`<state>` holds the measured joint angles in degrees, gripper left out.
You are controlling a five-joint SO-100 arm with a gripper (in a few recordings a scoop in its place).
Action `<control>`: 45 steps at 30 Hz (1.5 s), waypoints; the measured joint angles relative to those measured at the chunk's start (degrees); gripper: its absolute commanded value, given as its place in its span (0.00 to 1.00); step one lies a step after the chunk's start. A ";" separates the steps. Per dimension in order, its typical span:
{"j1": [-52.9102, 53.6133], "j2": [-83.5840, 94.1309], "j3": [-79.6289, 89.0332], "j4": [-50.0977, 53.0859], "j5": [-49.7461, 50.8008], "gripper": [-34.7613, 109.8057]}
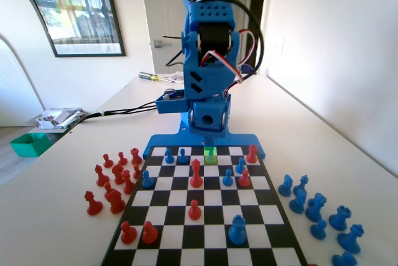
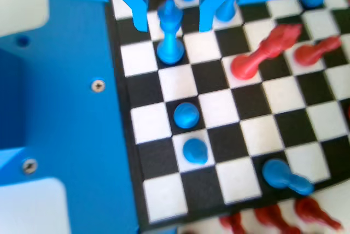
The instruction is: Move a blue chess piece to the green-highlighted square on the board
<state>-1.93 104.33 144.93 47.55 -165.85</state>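
Right, blue two-finger claw hanging open astride tall blue plastic piece; should be centring, closing low before lifting.

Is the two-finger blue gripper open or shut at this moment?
Open. In the wrist view the two-finger blue gripper has its jaws apart, with a tall blue chess piece standing upright between them, not yet pinched.
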 measured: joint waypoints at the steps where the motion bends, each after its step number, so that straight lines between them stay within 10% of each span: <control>1: 0.00 -0.44 0.18 0.00 -0.35 0.33; 45: -2.46 6.15 4.04 3.87 0.97 0.25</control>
<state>-4.39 110.48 148.97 51.42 -164.88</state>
